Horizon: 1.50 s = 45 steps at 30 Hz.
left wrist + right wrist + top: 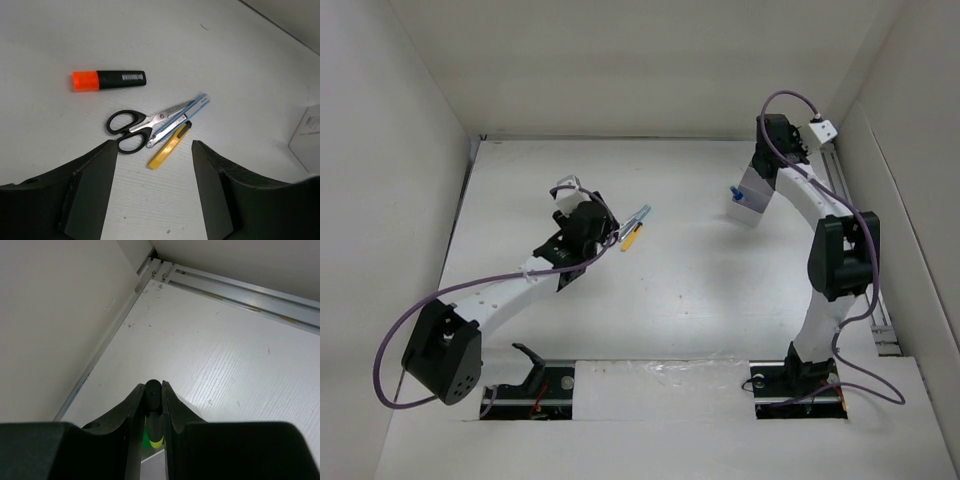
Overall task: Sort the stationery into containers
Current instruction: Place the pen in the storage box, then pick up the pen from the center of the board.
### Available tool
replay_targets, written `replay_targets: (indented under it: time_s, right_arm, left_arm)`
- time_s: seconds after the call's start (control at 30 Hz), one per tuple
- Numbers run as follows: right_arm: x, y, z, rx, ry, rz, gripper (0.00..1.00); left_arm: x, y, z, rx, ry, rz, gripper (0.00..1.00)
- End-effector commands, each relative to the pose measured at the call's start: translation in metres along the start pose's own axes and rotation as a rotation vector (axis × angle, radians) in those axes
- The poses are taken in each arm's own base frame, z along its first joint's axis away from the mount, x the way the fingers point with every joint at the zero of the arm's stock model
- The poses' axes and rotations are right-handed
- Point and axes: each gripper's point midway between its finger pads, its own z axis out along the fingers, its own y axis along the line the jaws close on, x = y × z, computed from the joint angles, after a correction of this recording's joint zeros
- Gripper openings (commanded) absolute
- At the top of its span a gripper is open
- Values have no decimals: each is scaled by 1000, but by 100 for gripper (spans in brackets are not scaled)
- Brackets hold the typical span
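My left gripper (153, 146) hangs open above the table with nothing between its fingers. Just beyond it lie a short yellow utility knife, a silver-blue utility knife and black-handled scissors (135, 127), bunched together. An orange-tipped marker (107, 80) lies farther off to the left. My right gripper (153, 388) is shut on the green-and-black highlighter (153, 412), held end-on. In the top view that arm reaches over the translucent white tray (748, 210), where a blue-capped bottle (738, 193) shows.
White walls close in the table on the left, back and right. An aluminium rail (240, 287) runs along the wall foot near the right arm. A corner of the tray (306, 134) shows at the right edge of the left wrist view.
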Motion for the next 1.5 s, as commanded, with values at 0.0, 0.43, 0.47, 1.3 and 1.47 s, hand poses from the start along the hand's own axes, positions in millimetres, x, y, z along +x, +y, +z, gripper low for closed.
replay_targets:
  time_s: [0.0, 0.43, 0.47, 1.3, 1.47]
  right_arm:
    - [-23, 14, -5, -8, -55, 42, 10]
    - [-44, 20, -54, -141, 41, 160, 53]
    - [-46, 17, -60, -155, 54, 172, 50]
    - [5, -12, -186, -680, 462, 147, 15]
    - [-2, -18, -177, -692, 468, 170, 15]
  left_arm:
    - [-19, 3, 7, -81, -57, -21, 60]
    - [-18, 16, 43, -57, 27, 74, 63]
    - [-9, 15, 46, -45, 59, 93, 61]
    - [21, -37, 96, 124, 383, 686, 67]
    - [20, -17, 115, 55, 461, 770, 68]
